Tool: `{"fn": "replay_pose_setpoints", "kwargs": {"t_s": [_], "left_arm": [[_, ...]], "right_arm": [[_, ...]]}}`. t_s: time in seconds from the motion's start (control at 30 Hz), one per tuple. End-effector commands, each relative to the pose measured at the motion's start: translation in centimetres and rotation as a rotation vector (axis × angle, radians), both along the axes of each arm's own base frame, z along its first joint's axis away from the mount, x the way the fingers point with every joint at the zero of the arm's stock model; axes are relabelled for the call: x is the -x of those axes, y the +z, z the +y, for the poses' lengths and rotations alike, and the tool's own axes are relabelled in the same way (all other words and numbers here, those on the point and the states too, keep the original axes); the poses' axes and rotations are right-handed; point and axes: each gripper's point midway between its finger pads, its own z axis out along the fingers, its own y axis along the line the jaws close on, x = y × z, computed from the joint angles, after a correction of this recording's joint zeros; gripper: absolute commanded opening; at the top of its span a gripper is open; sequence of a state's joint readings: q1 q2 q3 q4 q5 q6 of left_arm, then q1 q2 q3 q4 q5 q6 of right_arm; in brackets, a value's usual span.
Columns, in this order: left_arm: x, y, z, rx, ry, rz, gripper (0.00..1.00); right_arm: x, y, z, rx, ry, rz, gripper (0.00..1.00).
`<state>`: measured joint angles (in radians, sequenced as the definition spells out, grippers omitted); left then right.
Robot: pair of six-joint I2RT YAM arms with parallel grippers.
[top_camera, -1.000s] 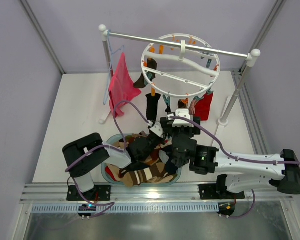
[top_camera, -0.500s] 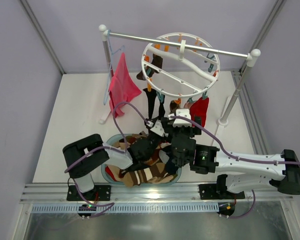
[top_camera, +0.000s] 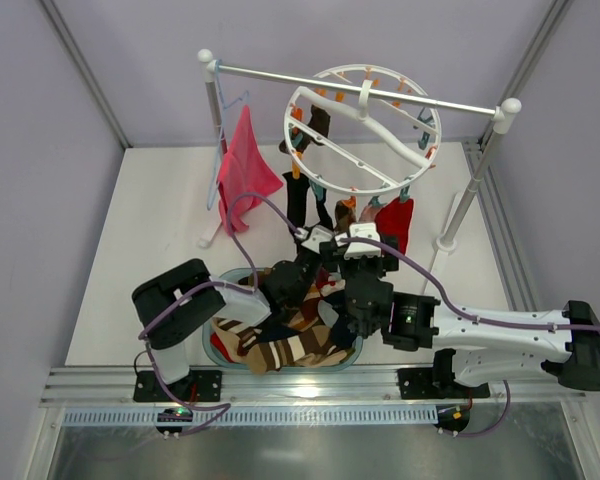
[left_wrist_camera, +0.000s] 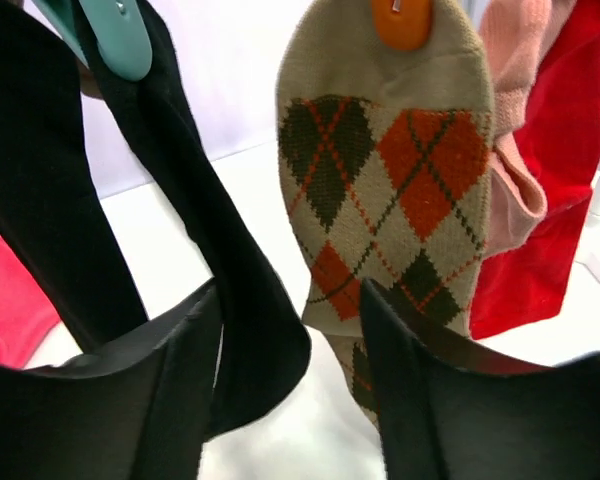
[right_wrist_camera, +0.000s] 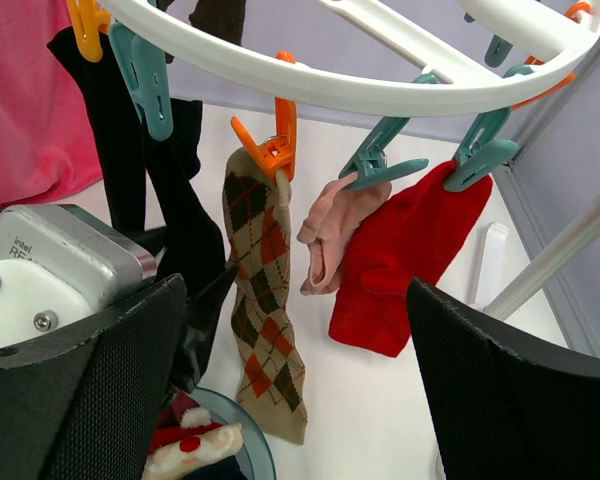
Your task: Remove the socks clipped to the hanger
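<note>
The white ring hanger point(top_camera: 332, 177) hangs from the rail, with socks on its orange and teal clips. In the left wrist view a black sock point(left_wrist_camera: 242, 310) under a teal clip point(left_wrist_camera: 120, 35) dangles into the gap of my open left gripper point(left_wrist_camera: 290, 305), close to the left finger. An argyle sock point(left_wrist_camera: 400, 190) under an orange clip hangs just behind the right finger. A red sock point(right_wrist_camera: 410, 250) and a small pink sock point(right_wrist_camera: 330, 225) hang further right. My right gripper point(right_wrist_camera: 295, 295) stands wide open below the hanger point(right_wrist_camera: 310, 85), gripping nothing.
A teal basin point(top_camera: 212, 342) near the arm bases holds several loose socks. A pink cloth point(top_camera: 245, 165) on a thin blue hanger hangs at the rail's point(top_camera: 280, 76) left end. White posts point(top_camera: 475, 180) carry the rail. The left wrist housing point(right_wrist_camera: 50, 265) sits close beside my right gripper.
My left gripper has shifted a little beside the hanging socks and gone from shut to open. The ring hanger has swung and turned a little. The right arm barely moved.
</note>
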<state>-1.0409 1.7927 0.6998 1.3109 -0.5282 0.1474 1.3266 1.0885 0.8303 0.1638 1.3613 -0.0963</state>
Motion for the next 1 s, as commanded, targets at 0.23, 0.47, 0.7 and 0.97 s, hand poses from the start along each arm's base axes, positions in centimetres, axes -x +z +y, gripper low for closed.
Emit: {"fn": "replay_pose_setpoints", "kwargs": {"t_s": [0.23,0.47,0.7,0.97], "left_arm": [[0.8,6.0,-0.8,0.193,-0.061,-0.152,0.0],[3.3,6.4,-0.8,0.227,-0.147,-0.136,0.0],[6.4,6.2,-0.9,0.226,-0.211,-0.119,0.0],[9.5,6.6,-1.8,0.216,-0.269,-0.131,0.0]], "right_arm": [[0.2,0.4,-0.2,-0.067,0.01,-0.009,0.91],[0.3,0.5,-1.0,-0.077,0.002,-0.012,0.91],[0.4,0.8,-1.3,-0.106,0.025,-0.018,0.91],[0.0,1.8,0.2,-0.076,0.023,-0.021,0.94]]}}
